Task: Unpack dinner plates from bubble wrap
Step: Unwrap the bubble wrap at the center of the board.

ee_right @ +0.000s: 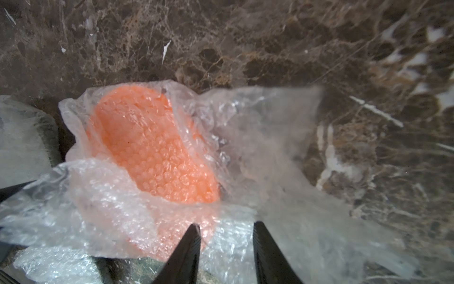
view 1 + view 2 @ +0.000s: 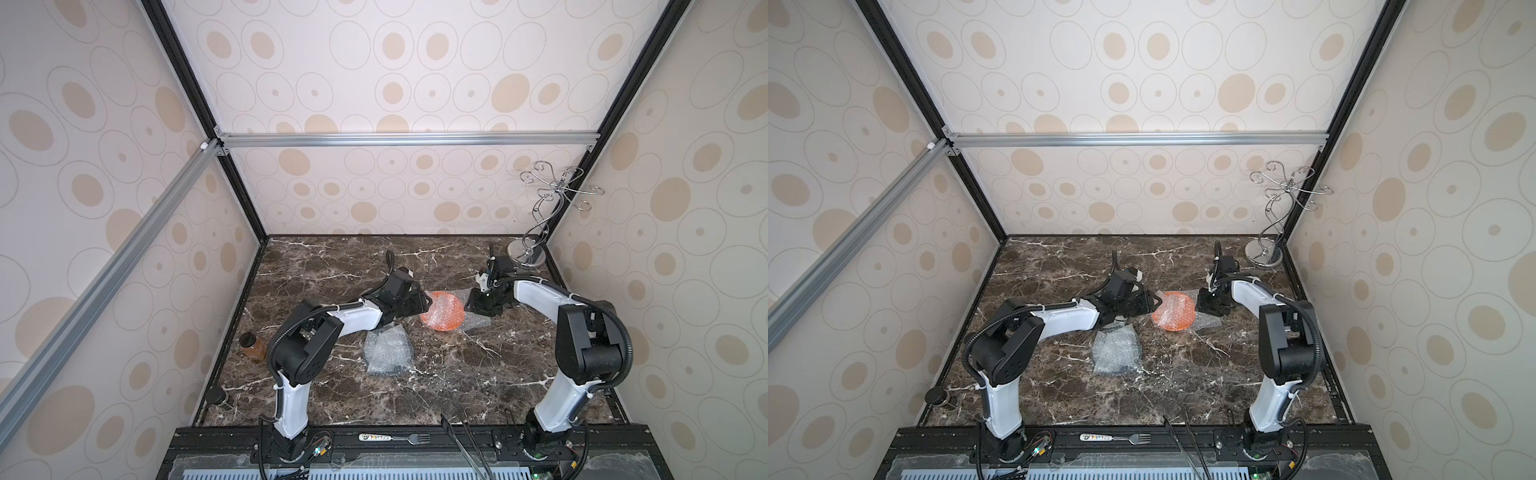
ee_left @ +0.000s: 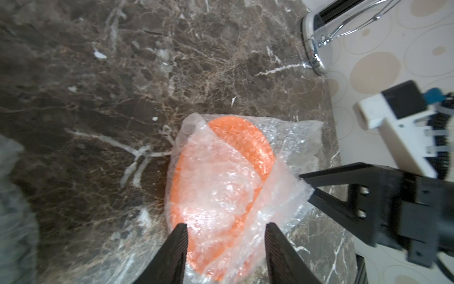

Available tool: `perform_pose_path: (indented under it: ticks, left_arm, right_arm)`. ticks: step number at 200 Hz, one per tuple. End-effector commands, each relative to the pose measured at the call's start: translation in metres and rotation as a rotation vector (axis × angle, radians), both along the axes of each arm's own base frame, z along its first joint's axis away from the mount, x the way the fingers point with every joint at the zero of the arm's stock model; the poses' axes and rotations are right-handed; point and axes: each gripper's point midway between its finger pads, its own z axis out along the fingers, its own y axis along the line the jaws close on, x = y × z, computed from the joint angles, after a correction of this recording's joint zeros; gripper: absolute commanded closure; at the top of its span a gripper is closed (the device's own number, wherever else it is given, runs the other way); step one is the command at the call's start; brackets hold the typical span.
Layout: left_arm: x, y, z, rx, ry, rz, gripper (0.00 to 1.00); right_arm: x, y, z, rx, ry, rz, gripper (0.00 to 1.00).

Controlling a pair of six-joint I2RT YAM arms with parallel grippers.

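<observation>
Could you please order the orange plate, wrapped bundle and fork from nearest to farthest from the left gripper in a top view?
1. Orange plate, right beside the left gripper.
2. Wrapped bundle, mid-table, toward the front.
3. Fork, on the front rail.

Glossy orange plate (image 3: 245, 139), clear crinkled plastic bubble wrap (image 3: 294, 137), polished marble-look table (image 3: 122, 73), chrome wire stand (image 3: 315, 51)

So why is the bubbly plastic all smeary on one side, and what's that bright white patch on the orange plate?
Right wrist view: the bubble wrap beside the orange plate is smeared by blur, bubbles over the plate crisp. Left wrist view: the patch is light glaring off the wrap by the left pincer.
</observation>
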Motion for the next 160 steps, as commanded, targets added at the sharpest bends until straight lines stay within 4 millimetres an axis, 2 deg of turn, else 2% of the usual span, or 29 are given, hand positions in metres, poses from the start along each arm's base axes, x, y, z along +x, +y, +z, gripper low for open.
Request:
perform_pose_path:
  ticks: [1,36,81,123,160]
  left_arm:
    - [0.001,-0.009,0.032,-0.03,-0.112,-0.091,0.4]
    - [-0.002,-0.023,0.041,-0.024,-0.192,-0.211,0.25]
    - [0.0,-0.032,0.032,0.044,-0.214,-0.305,0.14]
    - [0.001,-0.042,0.026,0.068,-0.225,-0.358,0.12]
    - [0.0,-0.046,0.012,0.121,-0.215,-0.392,0.17]
  right_arm:
    - [0.008,-0.004,0.002,-0.022,0.003,0.008,0.61]
    - [0.022,-0.002,0.004,-0.027,-0.008,0.022,0.61]
    - [0.034,0.001,0.004,-0.018,-0.006,0.031,0.61]
    - [0.035,0.003,0.006,-0.01,-0.005,0.032,0.61]
    - [0.031,0.003,0.014,-0.007,-0.015,0.032,0.61]
